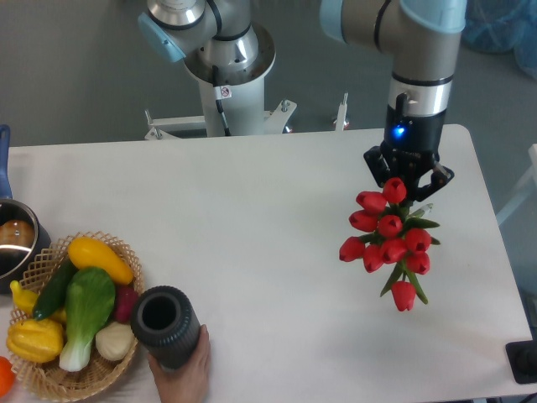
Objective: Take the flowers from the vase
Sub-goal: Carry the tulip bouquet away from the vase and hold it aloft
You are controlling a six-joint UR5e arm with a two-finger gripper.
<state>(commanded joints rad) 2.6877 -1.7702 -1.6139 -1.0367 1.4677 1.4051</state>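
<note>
Camera view, right-centre: we see the tool clenched on the flowers, w/ the bunch hanging clear above the bench. We'd guess the grip sits near the buds, so the bunch may slip or swing. Arm comes straight down from upper right. Vase at lower left, held by a hand, beside the basket.

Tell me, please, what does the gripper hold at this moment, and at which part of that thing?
The gripper holds the flowers, gripping at the top of the bunch. The exact contact is hidden behind the buds. A person's hand holds the vase from below.
</note>
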